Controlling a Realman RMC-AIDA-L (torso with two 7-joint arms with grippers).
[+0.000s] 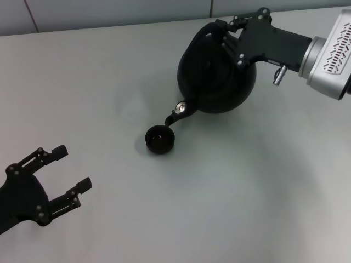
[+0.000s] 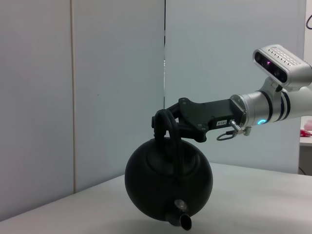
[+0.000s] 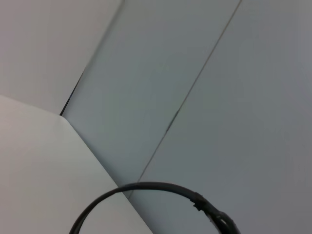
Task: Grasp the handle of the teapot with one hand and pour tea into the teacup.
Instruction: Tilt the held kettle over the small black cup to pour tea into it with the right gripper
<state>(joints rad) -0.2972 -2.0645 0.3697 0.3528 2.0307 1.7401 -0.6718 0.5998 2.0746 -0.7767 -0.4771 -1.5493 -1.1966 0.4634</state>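
Right claw [image 1: 226, 34] is clamped on the handle [image 2: 168, 127], teapot [image 1: 216, 74] tipped, spout over the teacup [image 1: 159, 138] mid-worktop. Looks heavy and swingy, so grip near the hoop's top. Left claw [image 1: 68, 174] sits open, near-left.

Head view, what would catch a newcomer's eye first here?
The big black teapot stands out first, lifted and tipped forward at the far right of the table, with the right end effector shut on its handle. Its spout hangs right over the tiny teacup near the table's middle. The left end effector rests open at the near left, idle.
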